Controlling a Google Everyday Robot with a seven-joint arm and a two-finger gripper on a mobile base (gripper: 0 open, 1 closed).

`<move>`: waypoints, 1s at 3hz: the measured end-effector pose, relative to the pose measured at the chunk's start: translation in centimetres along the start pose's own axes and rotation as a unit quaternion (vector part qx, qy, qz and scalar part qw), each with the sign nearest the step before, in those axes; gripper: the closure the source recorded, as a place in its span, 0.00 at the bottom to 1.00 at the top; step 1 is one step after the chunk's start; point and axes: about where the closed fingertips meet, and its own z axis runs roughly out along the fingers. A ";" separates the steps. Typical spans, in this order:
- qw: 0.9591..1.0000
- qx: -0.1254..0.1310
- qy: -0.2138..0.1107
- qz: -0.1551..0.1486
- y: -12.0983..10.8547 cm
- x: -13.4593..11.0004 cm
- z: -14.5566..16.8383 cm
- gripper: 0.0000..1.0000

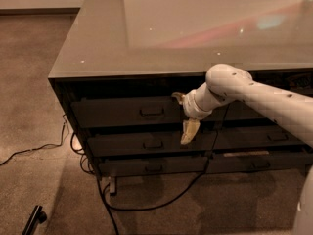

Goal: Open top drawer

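Observation:
The top drawer [117, 112] is the tall dark front under the grey countertop [146, 38], in the left column. Its small loop handle [151, 111] sits mid-front. My gripper [184, 114] is at the drawer's right end, to the right of the handle and not on it. One yellowish finger [177, 97] points up at the drawer's top edge. The other finger [190, 131] hangs down over the gap to the second drawer [142, 144]. The fingers stand apart with nothing between them. My white arm [264, 99] comes in from the right.
A third shallow drawer [151, 167] lies at the bottom. Another drawer column [274, 138] stands to the right, behind my arm. Black cables [146, 204] run over the carpet under the cabinet and off to the left. A dark bar [34, 220] lies at the lower left.

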 end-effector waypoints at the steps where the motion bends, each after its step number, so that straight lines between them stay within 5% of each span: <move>1: 1.000 -0.014 0.009 -0.005 0.2 0.0 0.9 0.00; 3: 0.999 -0.039 0.010 -0.036 1.2 -3.3 1.2 0.50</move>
